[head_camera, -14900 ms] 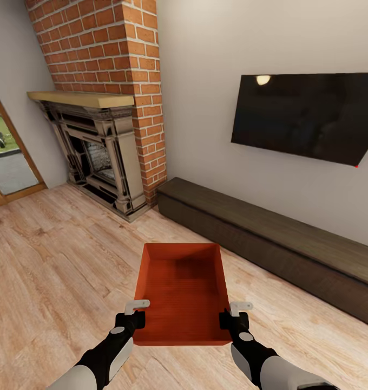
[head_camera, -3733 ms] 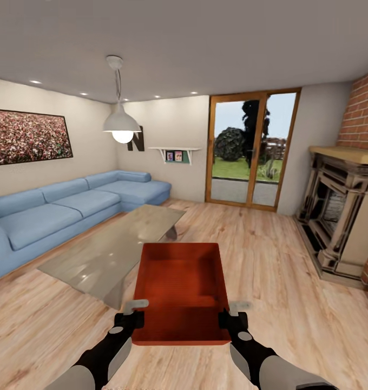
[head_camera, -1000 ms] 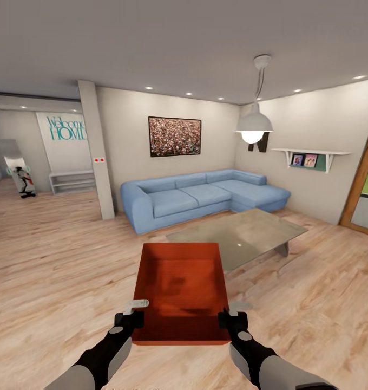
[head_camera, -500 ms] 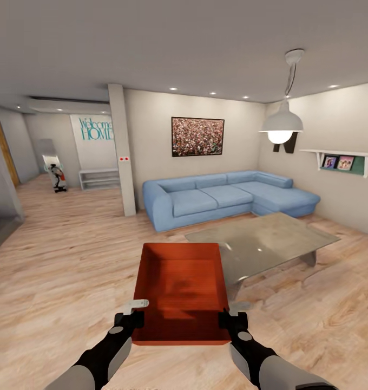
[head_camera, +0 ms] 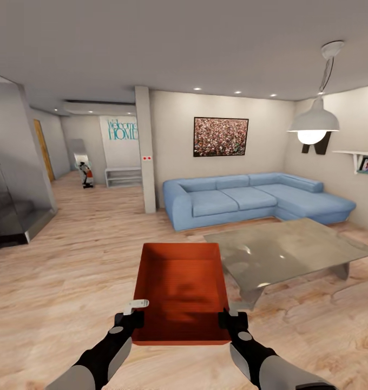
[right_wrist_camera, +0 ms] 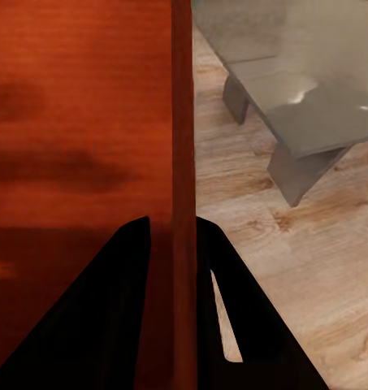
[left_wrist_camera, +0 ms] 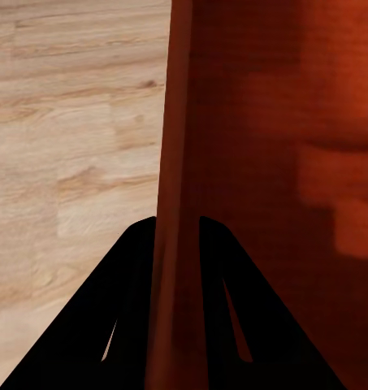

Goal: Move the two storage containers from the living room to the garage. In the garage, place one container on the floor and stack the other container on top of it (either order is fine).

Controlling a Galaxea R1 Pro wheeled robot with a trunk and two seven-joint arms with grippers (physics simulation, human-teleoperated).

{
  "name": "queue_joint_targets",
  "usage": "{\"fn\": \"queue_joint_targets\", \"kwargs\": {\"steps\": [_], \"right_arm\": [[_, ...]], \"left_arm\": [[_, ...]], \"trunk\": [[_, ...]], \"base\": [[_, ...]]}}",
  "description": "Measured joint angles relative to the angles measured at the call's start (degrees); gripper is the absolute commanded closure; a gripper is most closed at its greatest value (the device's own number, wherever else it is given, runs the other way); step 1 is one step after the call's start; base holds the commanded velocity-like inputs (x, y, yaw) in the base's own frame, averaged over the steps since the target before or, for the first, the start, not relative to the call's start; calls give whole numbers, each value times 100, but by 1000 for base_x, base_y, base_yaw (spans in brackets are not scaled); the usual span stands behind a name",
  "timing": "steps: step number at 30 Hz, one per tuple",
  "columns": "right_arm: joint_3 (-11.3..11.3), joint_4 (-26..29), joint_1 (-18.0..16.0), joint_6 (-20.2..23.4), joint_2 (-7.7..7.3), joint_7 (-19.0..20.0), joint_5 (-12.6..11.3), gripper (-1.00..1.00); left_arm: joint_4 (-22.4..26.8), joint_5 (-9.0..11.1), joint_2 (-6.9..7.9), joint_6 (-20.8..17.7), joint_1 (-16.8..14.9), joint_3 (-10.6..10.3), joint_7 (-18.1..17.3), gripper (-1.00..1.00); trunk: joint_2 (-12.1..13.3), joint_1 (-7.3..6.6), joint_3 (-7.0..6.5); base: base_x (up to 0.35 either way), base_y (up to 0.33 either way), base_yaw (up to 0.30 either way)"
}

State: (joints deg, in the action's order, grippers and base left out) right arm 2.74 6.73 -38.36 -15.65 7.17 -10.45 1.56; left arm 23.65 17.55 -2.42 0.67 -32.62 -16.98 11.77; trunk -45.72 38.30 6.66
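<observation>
One orange-red storage container (head_camera: 181,292) hangs level in front of me above the living room's light wood planks (head_camera: 70,271). My left gripper (head_camera: 134,318) is shut on its left wall near the front corner. My right gripper (head_camera: 229,318) is shut on the right wall opposite. In the left wrist view the container's wall (left_wrist_camera: 177,203) runs between the two dark fingers (left_wrist_camera: 127,309). The right wrist view shows the same grip on the other wall (right_wrist_camera: 182,162), fingers (right_wrist_camera: 123,301) pressed on both sides. The container is empty inside.
A glass coffee table (head_camera: 287,252) stands close on the right, a blue corner sofa (head_camera: 249,200) behind it. A white pillar (head_camera: 146,157) divides the room from a hallway (head_camera: 92,184) at back left. A dark glass-sided structure (head_camera: 11,216) sits at far left. A pendant lamp (head_camera: 314,122) hangs at right.
The whole view has swung left: sofa, table and lamp have slid right, and the hallway and dark structure at left have come in. The container and both grippers keep the same hold.
</observation>
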Motion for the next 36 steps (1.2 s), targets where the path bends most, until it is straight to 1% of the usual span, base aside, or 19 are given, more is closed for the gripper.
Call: {"fn": "queue_joint_targets", "kwargs": {"steps": [36], "right_arm": [[0,0,0,1,-1,1,0,100]], "left_arm": [[0,8,-1,-1,0,-9,7,100]], "trunk": [[0,0,0]], "base": [[0,0,267]]}}
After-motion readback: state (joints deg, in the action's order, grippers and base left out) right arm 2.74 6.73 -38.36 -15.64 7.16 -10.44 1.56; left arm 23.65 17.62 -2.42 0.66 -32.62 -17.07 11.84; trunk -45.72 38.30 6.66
